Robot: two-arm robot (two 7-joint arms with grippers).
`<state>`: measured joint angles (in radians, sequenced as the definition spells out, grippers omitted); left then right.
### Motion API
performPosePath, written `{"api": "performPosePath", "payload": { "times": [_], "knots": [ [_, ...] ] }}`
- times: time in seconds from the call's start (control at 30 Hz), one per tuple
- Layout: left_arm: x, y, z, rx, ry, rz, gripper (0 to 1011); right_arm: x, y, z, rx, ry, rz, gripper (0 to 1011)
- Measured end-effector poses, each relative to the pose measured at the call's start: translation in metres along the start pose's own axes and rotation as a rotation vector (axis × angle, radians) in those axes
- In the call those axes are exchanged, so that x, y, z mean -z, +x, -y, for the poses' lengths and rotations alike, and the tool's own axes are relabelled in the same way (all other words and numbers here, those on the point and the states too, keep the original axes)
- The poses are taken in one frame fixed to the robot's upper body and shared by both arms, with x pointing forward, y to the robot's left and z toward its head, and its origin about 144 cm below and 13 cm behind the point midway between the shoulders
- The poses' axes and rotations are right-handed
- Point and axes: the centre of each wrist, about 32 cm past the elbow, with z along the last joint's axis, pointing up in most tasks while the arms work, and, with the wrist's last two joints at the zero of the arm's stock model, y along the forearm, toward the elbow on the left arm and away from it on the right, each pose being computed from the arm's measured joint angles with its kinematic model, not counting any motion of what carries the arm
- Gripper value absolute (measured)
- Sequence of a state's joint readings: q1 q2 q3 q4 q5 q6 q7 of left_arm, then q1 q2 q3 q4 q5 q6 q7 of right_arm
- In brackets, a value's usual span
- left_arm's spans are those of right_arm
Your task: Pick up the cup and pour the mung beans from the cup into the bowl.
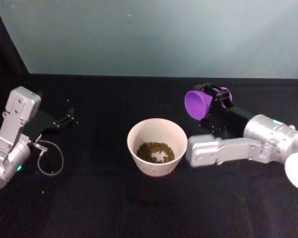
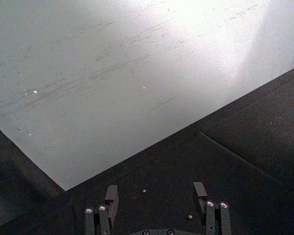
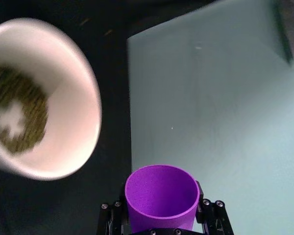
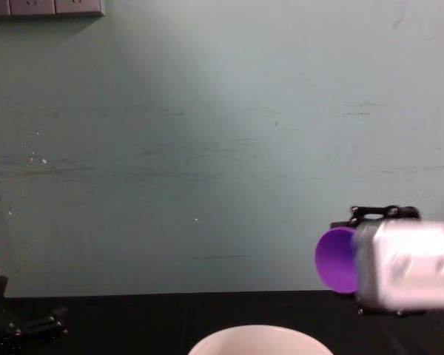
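Beans (image 1: 156, 151) lie in the bowl (image 1: 139, 130) at near centre. Just right, the right gripper (image 1: 214, 101) clamps the cup (image 1: 197, 104), raised and tipped mouth-left, apparently emptied. Far left, the left gripper (image 2: 157, 193) sits parked, fingers apart.

A pale teal wall (image 4: 207, 148) fills most of the scene above a black bench (image 4: 133, 325). At the right, the right claw (image 4: 370, 222) holds the purple cup (image 4: 334, 260) tipped on its side, mouth facing left. Below it, the bowl (image 4: 255, 340) shows as a pale rim at the bottom edge. The left claw (image 4: 29, 325) rests low at the far left.
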<state>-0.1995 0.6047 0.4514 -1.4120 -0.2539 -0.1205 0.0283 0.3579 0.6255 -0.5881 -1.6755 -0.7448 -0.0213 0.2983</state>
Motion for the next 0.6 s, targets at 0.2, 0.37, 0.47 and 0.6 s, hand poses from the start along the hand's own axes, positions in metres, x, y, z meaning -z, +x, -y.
{"api": "performPosePath", "payload": {
  "times": [0.2,0.37,0.47,0.6],
  "knots": [
    [0.000,0.000,0.000,0.000,0.000,0.000,1000,0.023,-0.017,0.002,0.092,0.084,-0.383,743],
    [0.000,0.000,0.000,0.000,0.000,0.000,1000,0.036,-0.037,-0.003,0.188,0.193,-0.745,743],
    [0.000,0.000,0.000,0.000,0.000,0.000,1000,0.040,-0.046,-0.006,0.235,0.235,-0.916,743],
    [0.000,0.000,0.000,0.000,0.000,0.000,1000,0.042,-0.051,-0.006,0.267,0.268,-1.097,743]
  ]
}}
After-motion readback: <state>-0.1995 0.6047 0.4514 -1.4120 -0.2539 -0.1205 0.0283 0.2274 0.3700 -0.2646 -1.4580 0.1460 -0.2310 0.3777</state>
